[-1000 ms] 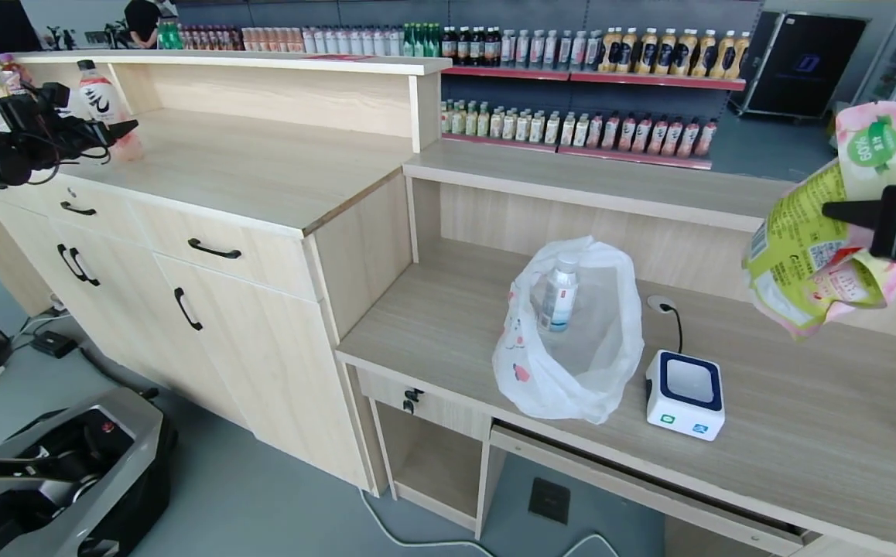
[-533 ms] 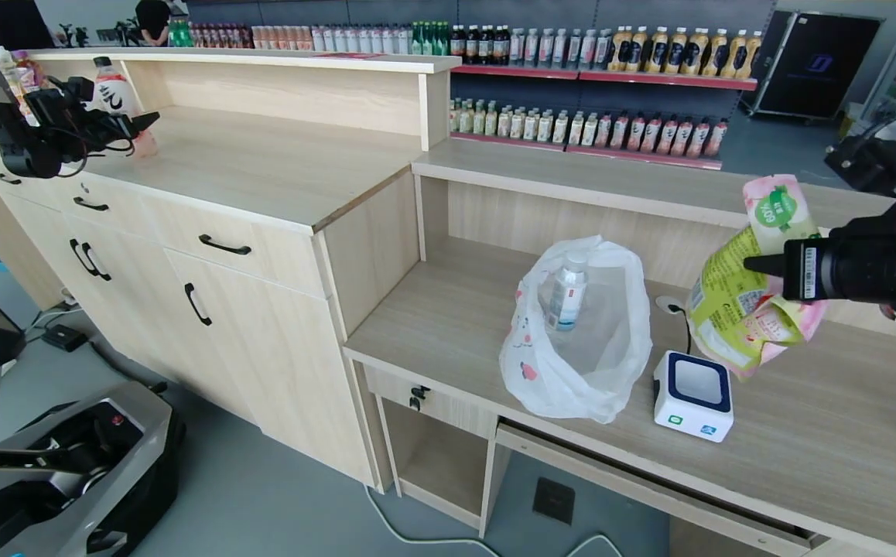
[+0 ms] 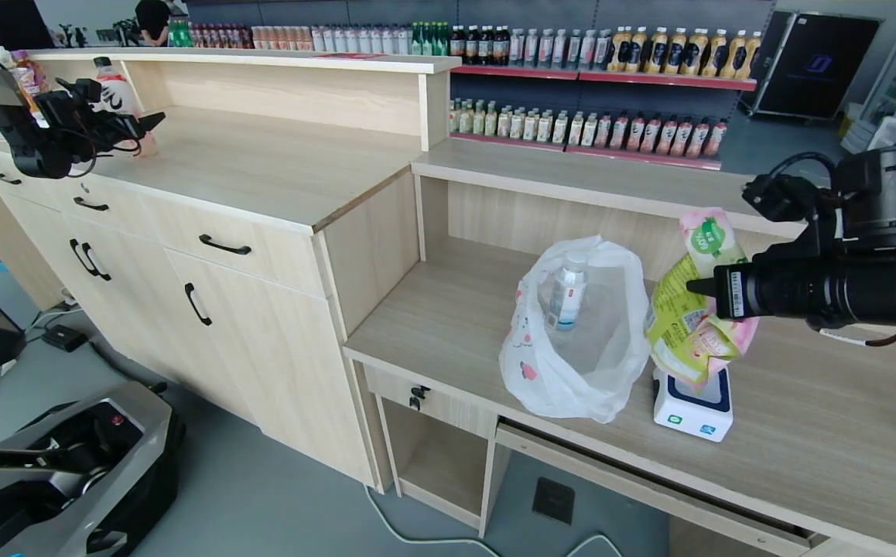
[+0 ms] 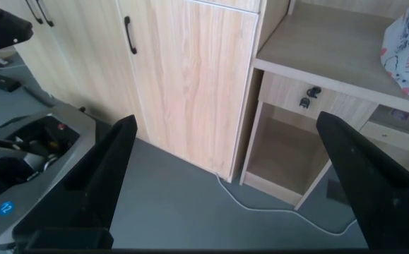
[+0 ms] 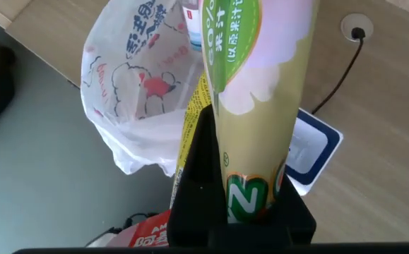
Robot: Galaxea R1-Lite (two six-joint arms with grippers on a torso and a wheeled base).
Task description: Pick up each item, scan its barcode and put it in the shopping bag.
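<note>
My right gripper (image 3: 697,288) is shut on a green and pink snack bag (image 3: 688,317), which hangs just above the white and blue scanner (image 3: 692,404) on the low desk. In the right wrist view the snack bag (image 5: 257,85) sits between the fingers of the right gripper (image 5: 239,194), with the scanner (image 5: 316,152) beneath it. The white shopping bag (image 3: 581,348) stands open to the left of the scanner, a bottle (image 3: 564,294) inside it. My left gripper (image 3: 142,124) is open in front of the cabinets, above the floor; its fingers (image 4: 84,183) hold nothing.
The high counter top (image 3: 262,170) stretches between another robot's arm and my right arm. Bare desk surface (image 3: 819,441) lies right of the scanner. Shelves of bottles (image 3: 587,124) line the back wall. A cable port (image 5: 356,28) sits behind the scanner.
My right gripper has carried the snack bag leftward and down, from high at the far right to just over the scanner. The left gripper stays still in front of the cabinets.
</note>
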